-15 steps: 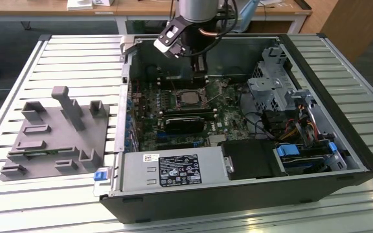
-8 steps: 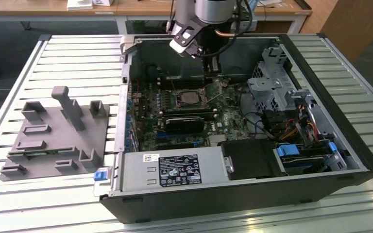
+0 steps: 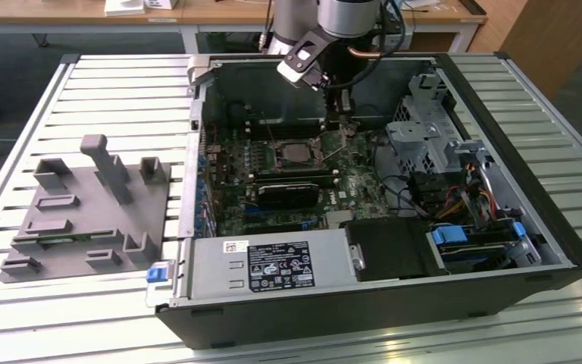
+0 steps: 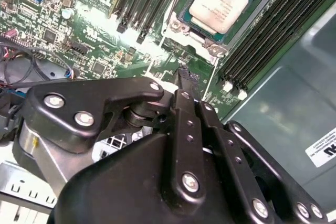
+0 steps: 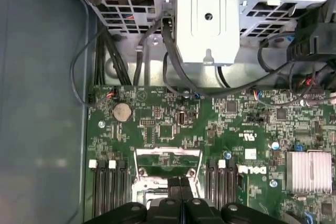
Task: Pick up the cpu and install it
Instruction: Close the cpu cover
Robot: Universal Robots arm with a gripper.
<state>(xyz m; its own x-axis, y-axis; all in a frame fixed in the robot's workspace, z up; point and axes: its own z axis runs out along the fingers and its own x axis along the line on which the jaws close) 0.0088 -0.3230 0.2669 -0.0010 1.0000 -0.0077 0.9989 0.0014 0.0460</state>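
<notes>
The cpu (image 4: 218,1) lies flat in its socket (image 4: 181,27) on the green motherboard (image 5: 247,119), inside the open computer case (image 3: 564,250). The gripper (image 5: 180,184) hangs over the motherboard just beside the socket, clear of the cpu. Its fingers are pressed together and hold nothing. Memory slots (image 4: 273,30) run along both sides of the socket.

The claw (image 3: 344,127) is hanging inside the computer case (image 3: 372,322) over the motherboard (image 3: 357,180). The cpu (image 3: 296,152) is lying on the motherboard just beside the claw, and the fixture (image 3: 79,220) is sitting well apart from it.
</notes>
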